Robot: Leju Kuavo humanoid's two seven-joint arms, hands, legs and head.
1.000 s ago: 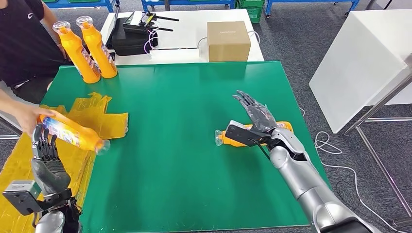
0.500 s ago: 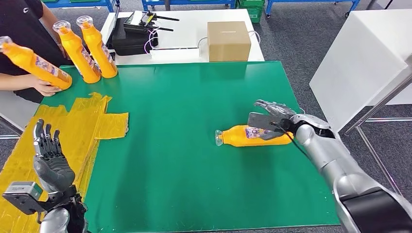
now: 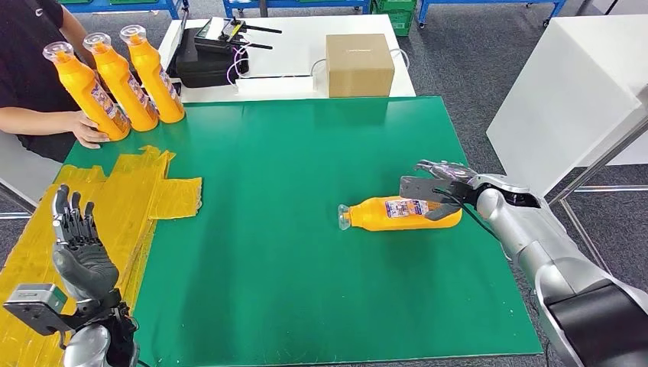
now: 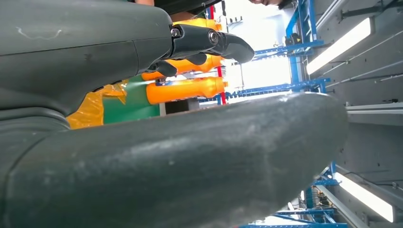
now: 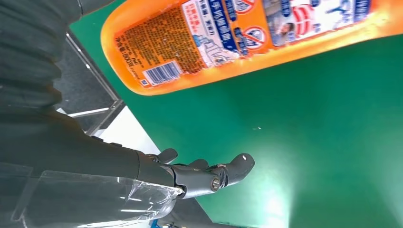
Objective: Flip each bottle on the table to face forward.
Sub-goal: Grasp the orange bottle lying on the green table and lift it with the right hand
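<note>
An orange bottle (image 3: 397,214) lies on its side on the green table (image 3: 290,153), cap pointing left; its printed label (image 5: 223,33) faces my right wrist camera. My right hand (image 3: 437,183) hovers at the bottle's base end with fingers (image 5: 214,173) spread and off the bottle. My left hand (image 3: 76,245) is raised over the yellow cloth (image 3: 145,191), holding nothing, fingers (image 4: 209,40) apart. Three orange bottles (image 3: 118,80) stand upright at the table's back left corner, also seen as orange bottles (image 4: 183,88) from the left wrist. A person's hand (image 3: 85,128) rests on the leftmost one.
A cardboard box (image 3: 359,65) and black equipment (image 3: 206,57) sit on the white table behind. A white cabinet (image 3: 565,99) stands at the right, with cables on the floor. The person stands at the back left corner.
The person has stood a third bottle upright beside the other two. My right hand has shifted right and down at the lying bottle's base. My left hand stays raised.
</note>
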